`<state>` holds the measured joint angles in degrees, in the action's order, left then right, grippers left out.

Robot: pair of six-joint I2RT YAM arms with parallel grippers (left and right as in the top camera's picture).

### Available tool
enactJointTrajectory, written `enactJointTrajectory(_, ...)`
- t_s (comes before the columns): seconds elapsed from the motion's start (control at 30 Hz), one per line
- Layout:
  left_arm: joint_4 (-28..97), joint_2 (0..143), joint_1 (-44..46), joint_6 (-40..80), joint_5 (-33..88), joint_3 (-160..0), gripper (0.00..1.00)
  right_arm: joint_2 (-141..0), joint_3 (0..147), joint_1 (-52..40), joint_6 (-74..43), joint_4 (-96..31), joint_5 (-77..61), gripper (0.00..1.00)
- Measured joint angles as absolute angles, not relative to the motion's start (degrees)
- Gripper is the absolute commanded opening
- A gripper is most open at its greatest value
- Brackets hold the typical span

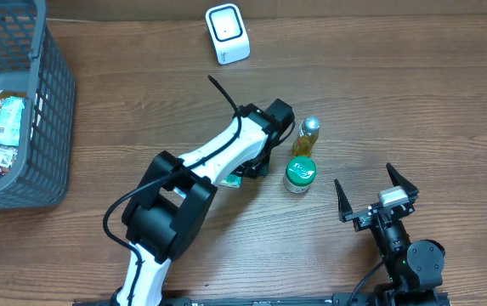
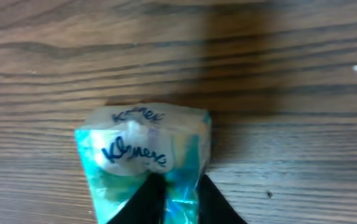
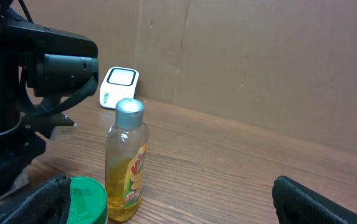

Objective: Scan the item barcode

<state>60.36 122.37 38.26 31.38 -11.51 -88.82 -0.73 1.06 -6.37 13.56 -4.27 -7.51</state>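
The left pincer [image 2: 179, 179] is nipped narrow onto the lower edge of the Kleenex pack [image 2: 144, 149], which lies on the wooden counter [image 2: 278, 74] near the yellow bottle [image 1: 308, 136], to its left. The right pincer [image 1: 372, 192] stands wide apart, nearer the robot than that bottle.

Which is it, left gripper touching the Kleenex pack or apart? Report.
Touching. The left wrist view shows the left gripper with its dark fingers pressed against the teal end of the Kleenex pack on both sides, with no gap.
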Motion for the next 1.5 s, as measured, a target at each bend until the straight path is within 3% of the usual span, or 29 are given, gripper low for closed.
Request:
enactJointTrajectory(0.07, 60.4, 122.2, 38.3, 31.4, -11.6, -88.8, 0.04, -0.7, 1.1, -6.4, 13.5, -4.3, -7.5, 1.0)
enactJointTrajectory(0.37, 61.6, 122.2, 36.4, 31.3, -7.6, -91.6, 0.04, -0.7, 1.1, -6.4, 13.6, -4.3, -7.5, 1.0)
enactJointTrajectory(0.7, 52.9, 119.0, 23.2, 21.0, 25.6, -93.4, 0.04, -0.7, 1.1, -6.4, 13.5, -4.3, -7.5, 1.0)
enactJointTrajectory(0.9, 40.4, 118.9, 19.6, 18.2, 41.8, -88.0, 0.04, -0.7, 1.1, -6.4, 13.5, -4.3, -7.5, 1.0)
enactJointTrajectory(1.17, 19.4, 118.9, 19.9, 22.1, 53.5, -74.5, 0.04, -0.7, 1.1, -6.4, 13.5, -4.3, -7.5, 1.0)
enactJointTrajectory(1.5, 16.0, 118.9, 19.9, 24.1, 58.3, -70.1, 0.04, -0.7, 1.1, -6.4, 13.5, -4.3, -7.5, 1.0)
